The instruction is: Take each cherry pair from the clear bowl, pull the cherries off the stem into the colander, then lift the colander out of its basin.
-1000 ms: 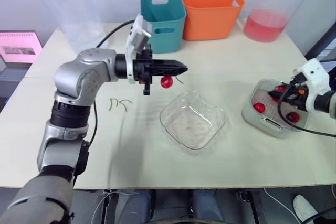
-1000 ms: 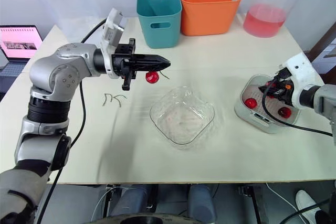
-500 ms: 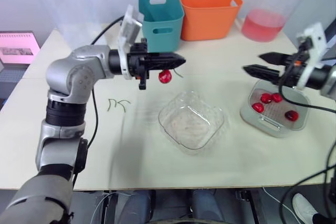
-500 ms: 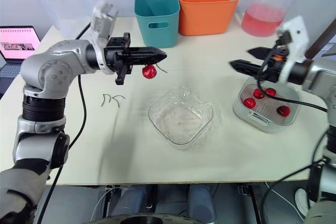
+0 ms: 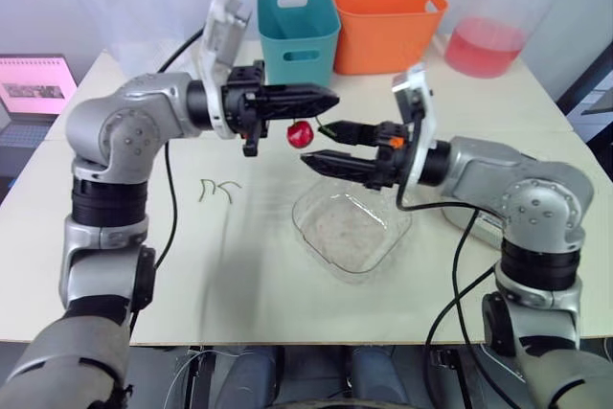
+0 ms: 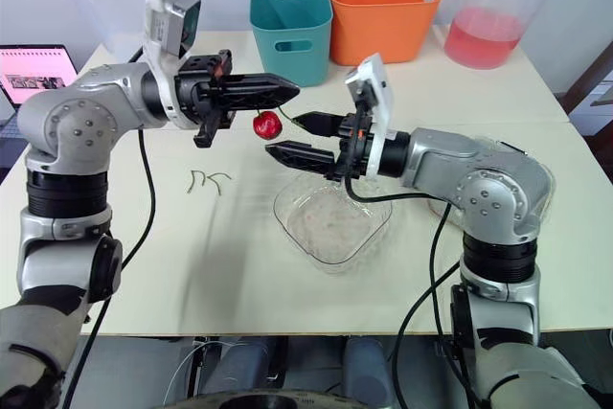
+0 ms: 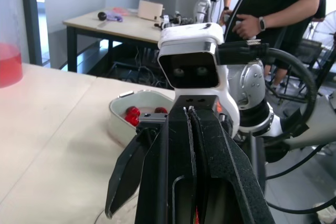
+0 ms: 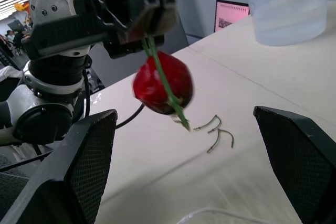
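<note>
Cherry [image 5: 300, 133] hangs from the clamped left gripper [image 5: 333, 99]; the right gripper [image 5: 313, 142], empty and wide open, has swung alongside for plucking.

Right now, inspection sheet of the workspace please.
Surface: pale table, no spill seen.
Job's things: bowl, no cherries seen in it; one cherry hanging on its stem above the table; basin holds red cherries.
Clutter: bare stems; teal bin; orange bin; container of pink liquid.
Grippers: left claw shut on the cherry's stem; right claw open, tips close by the cherry, apart from it.
Cables: black cable hangs off the right arm beside the bowl.
Surroundings: laptop left of the table; person standing behind.
</note>
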